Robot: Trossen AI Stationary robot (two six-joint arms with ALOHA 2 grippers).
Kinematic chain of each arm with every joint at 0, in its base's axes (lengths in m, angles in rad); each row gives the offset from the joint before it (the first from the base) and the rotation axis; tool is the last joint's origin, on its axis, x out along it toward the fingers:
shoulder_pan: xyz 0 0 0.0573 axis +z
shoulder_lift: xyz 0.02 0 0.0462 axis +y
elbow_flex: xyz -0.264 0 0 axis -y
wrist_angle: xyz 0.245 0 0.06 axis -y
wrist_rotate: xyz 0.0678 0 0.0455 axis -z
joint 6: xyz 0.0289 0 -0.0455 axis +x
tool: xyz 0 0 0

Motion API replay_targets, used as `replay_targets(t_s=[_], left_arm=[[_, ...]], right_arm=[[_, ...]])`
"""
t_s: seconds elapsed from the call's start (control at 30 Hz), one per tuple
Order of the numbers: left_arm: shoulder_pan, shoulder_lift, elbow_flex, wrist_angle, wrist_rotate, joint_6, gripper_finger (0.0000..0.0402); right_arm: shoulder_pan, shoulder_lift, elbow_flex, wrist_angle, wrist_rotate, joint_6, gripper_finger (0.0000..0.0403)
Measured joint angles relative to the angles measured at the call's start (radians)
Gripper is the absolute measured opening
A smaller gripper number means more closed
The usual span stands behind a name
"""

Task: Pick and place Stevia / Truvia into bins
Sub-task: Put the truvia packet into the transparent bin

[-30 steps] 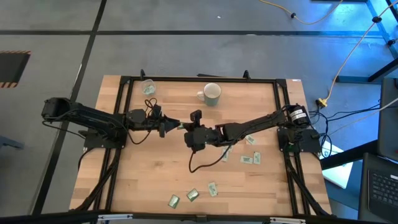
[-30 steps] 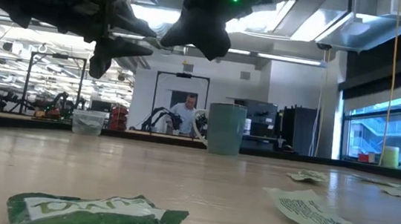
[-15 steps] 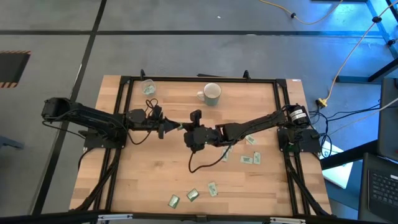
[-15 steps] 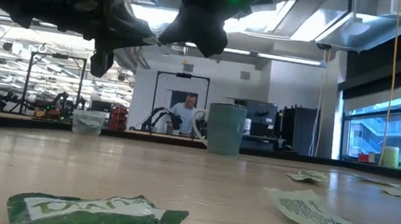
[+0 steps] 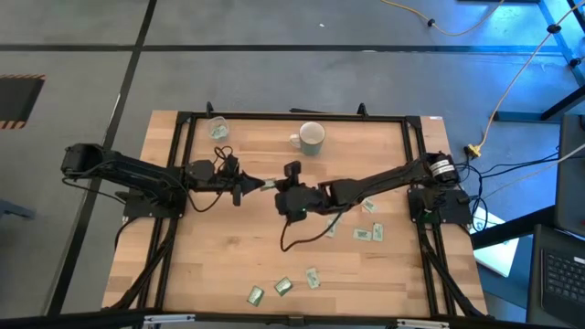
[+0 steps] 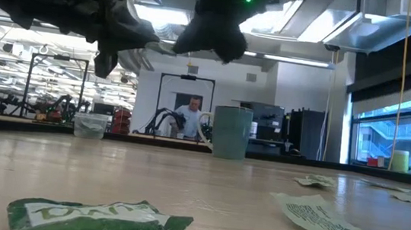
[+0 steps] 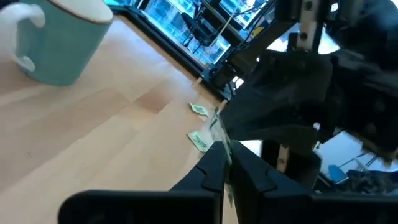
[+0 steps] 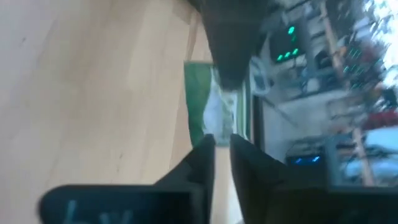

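Nearest the front edge of the wooden table (image 5: 219, 256): three loose green-and-white sachets (image 5: 282, 286) lying flat in a short row, slightly left of centre; seen large in the low view as a crumpled green packet (image 6: 95, 218)

Farther in, on the right half: a scatter of further sachets (image 5: 367, 235) flat on the wood beneath the right arm, apart from one another

At mid-table, raised above the surface: left gripper (image 5: 257, 185) reaching in from the left, clenched on the held sachet (image 5: 268, 186), which stands edge-up between the closed dark fingertips (image 7: 214, 155) in the left wrist view. Just to the right of it: right gripper (image 5: 280, 190) reaching in from the right, tip to tip with the left one, fingers (image 8: 202, 149) slightly parted about the opposite end of the same packet; contact with the paper not discernible there. Held sachet thus in the air between the two claws, over bare wood, well short of both bins

At the far edge: pale green mug (image 5: 312, 137) upright near the centre, handle toward the left; clear plastic cup (image 5: 218, 128) upright toward the far left corner, well apart from the mug

Beyond the table, in the low view: a person (image 6: 190, 117) in the room behind
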Motion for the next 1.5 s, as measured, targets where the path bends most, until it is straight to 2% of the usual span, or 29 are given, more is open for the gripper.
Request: replay_targets(t_s=[0.13, 0.23, 0.37, 0.5, 0.63, 0.77, 0.83, 0.9, 1.07, 1.23, 1.5], left_arm=[[0.026, 0.000, 0.000, -0.006, 0.001, 0.007, 0.0007], [0.056, 0.000, 0.000, -0.022, 0.002, 0.044, 0.0007], [0.101, 0.000, 0.031, -0.129, -0.002, 0.140, 0.0005], [0.146, 0.000, 0.133, -0.365, -0.065, 0.236, 0.0005], [0.201, 0.000, 0.281, -0.695, -0.222, 0.330, 0.0004], [0.259, 0.000, 0.417, -1.009, -0.490, 0.377, 0.0004], [0.292, 0.000, 0.466, -1.112, -0.593, 0.386, 0.0004], [0.330, 0.000, 0.498, -1.181, -0.644, 0.401, 0.0004], [0.439, 0.031, 0.513, -1.200, -0.652, 0.469, 0.0004], [0.541, 0.118, 0.513, -1.244, -0.683, 0.475, 0.0004], [0.619, 0.280, 0.513, -1.232, -0.730, 0.519, 0.0004]], right_arm=[[0.000, -0.062, 0.000, -0.209, -0.009, 0.210, 0.0093], [-0.013, -0.120, -0.047, -0.289, -0.078, 0.319, 0.0107], [-0.034, -0.207, -0.188, -0.205, -0.199, 0.367, 0.0112], [-0.057, -0.279, -0.365, -0.008, -0.230, 0.382, 0.0112], [-0.083, -0.319, -0.501, 0.173, -0.229, 0.384, 0.0112], [-0.097, -0.326, -0.576, 0.275, -0.230, 0.383, 0.0113], [-0.104, -0.326, -0.589, 0.287, -0.231, 0.376, 0.0113], [-0.111, -0.326, -0.592, 0.295, -0.230, 0.363, 0.0113], [-0.115, -0.326, -0.592, 0.317, -0.230, 0.357, 0.0113], [-0.118, -0.326, -0.592, 0.316, -0.230, 0.356, 0.0113], [-0.118, -0.326, -0.592, 0.316, -0.230, 0.355, 0.0113]])
